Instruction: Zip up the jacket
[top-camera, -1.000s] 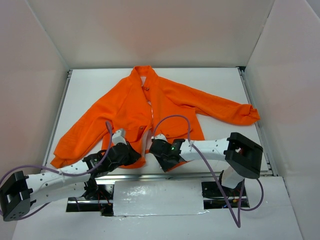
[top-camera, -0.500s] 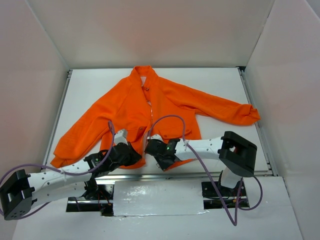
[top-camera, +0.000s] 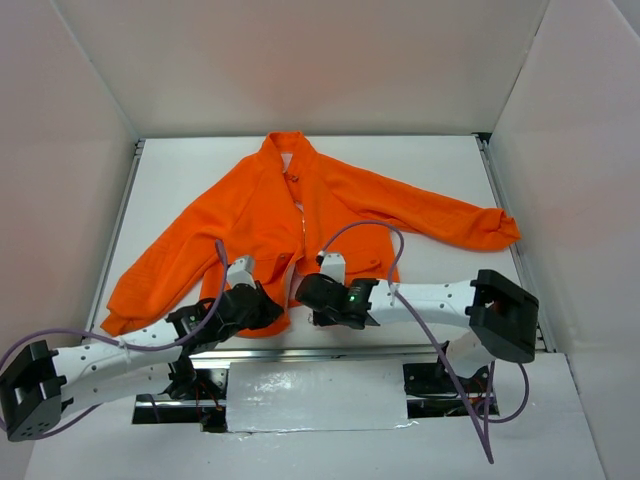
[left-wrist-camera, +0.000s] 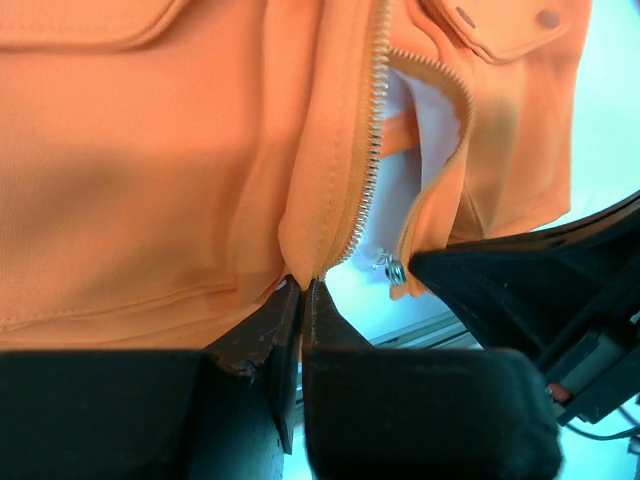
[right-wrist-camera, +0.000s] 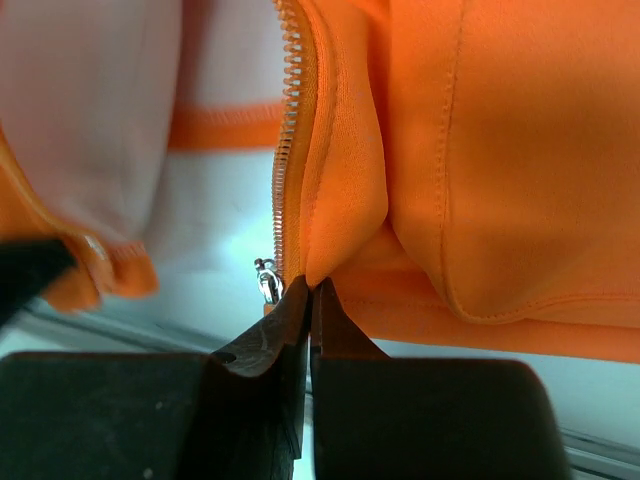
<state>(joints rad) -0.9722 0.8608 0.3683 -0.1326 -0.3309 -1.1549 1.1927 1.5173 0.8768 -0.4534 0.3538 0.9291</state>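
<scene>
The orange jacket lies spread flat on the white table, collar at the back, its front open at the lower end. My left gripper is shut on the bottom of one front edge, right beside the pale zipper teeth. My right gripper is shut on a fold of the other front edge, next to its zipper teeth. The metal zipper slider hangs just left of the right fingertips and also shows in the left wrist view as the slider. The two edges stand a little apart.
White walls enclose the table on three sides. A metal rail and a silver-taped plate run along the near edge. The jacket's sleeves reach out to the right and the left. Purple cables loop above both wrists.
My right gripper has closed on the jacket's front edge near the slider, and the right arm's elbow has swung to the right. The left gripper has kept its grip in place.
</scene>
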